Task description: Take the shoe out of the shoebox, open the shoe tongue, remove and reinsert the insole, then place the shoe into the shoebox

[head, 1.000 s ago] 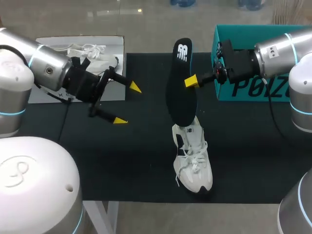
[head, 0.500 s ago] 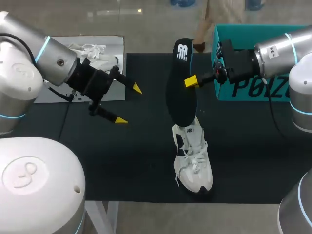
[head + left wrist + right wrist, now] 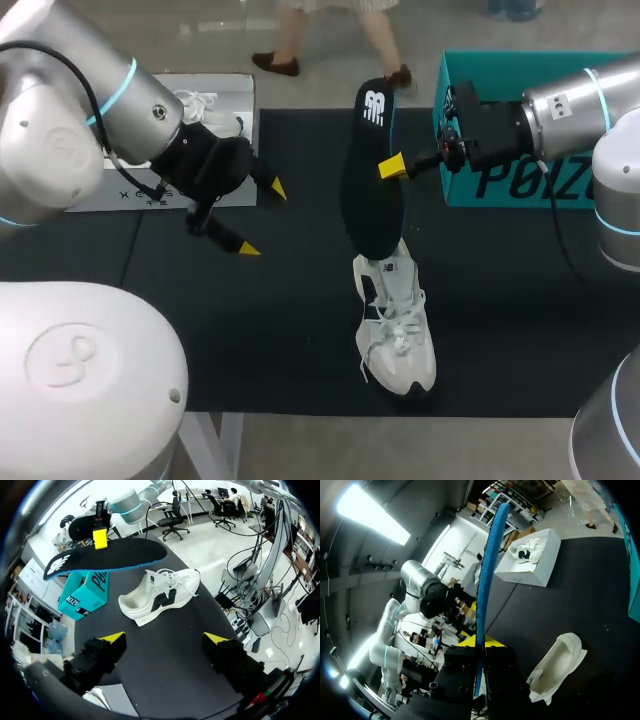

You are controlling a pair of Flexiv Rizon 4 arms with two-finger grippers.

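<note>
1. the right pincer (image 3: 392,166) is shut on one edge of the insole (image 3: 368,170). it holds it up in the air, low end at the heel of the shoe (image 3: 397,325). with so small a grip, the insole could slip or swing.
2. the insole looks bendy. pushed in crooked, it may fold, or knock the shoe over, since nothing holds the shoe.
3. the left pincer (image 3: 262,218) is wide open and empty, well apart from the shoe, so it can't steady it yet.
4. the shoebox (image 3: 462,190) sits just beside the right arm, which could bump it.
5. hard to see: inside the shoe, inside the shoebox, and the right pincer's far finger.
</note>
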